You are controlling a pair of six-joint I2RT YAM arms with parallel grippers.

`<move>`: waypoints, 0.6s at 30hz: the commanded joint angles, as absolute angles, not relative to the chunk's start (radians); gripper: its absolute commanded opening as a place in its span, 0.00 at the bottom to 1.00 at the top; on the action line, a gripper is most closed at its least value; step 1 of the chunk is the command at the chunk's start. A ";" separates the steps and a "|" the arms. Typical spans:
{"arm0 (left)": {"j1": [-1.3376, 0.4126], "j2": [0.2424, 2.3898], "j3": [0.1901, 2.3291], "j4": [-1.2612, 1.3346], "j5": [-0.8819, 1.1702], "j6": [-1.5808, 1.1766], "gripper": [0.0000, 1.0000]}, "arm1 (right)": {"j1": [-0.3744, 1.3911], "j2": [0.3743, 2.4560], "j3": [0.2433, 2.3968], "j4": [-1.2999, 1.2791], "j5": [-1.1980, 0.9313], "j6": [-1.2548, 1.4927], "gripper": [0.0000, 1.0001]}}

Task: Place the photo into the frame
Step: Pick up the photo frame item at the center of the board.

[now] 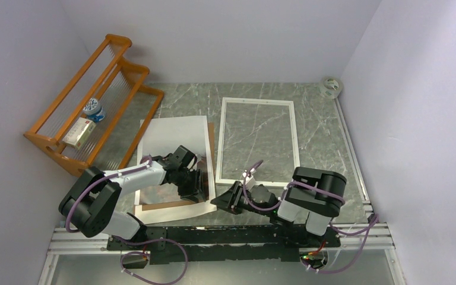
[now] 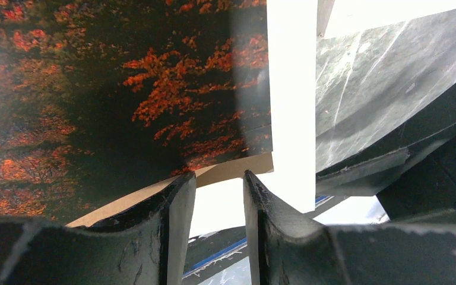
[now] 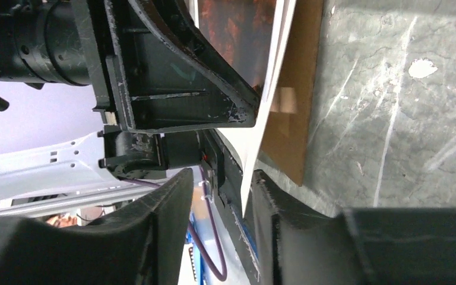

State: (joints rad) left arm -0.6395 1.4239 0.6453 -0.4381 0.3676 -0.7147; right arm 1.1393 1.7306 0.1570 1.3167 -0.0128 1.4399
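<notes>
Nearest the right wrist lens sits the right claw (image 3: 221, 177), jaws parted. The white edge of the photo (image 3: 231, 29) runs down between them, close against the right-hand finger but not yet pinched. My left claw (image 2: 217, 178) is low over the print's near right part, jaws a little apart. I see brown backing board (image 2: 231, 171) and white border in the gap, so I judge it released rather than gripping.

That print lies face up on the board at the left of the bench (image 1: 320, 136), and its right edge looks lifted slightly off the board in the right wrist view. Just to its right lies the frame (image 1: 258, 101), flat and empty, with marble showing through it.

My read is that this sheet is light, floppy and glossy, so it will sag and crease if held by one corner. I'd take the white border at two points along the near edge, grip gently, and carry it low across to the frame
</notes>
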 commanded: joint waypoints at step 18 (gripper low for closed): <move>-0.654 1.342 0.654 -0.568 0.213 -0.731 0.43 | 1.102 1.618 0.379 0.797 -0.046 1.224 0.07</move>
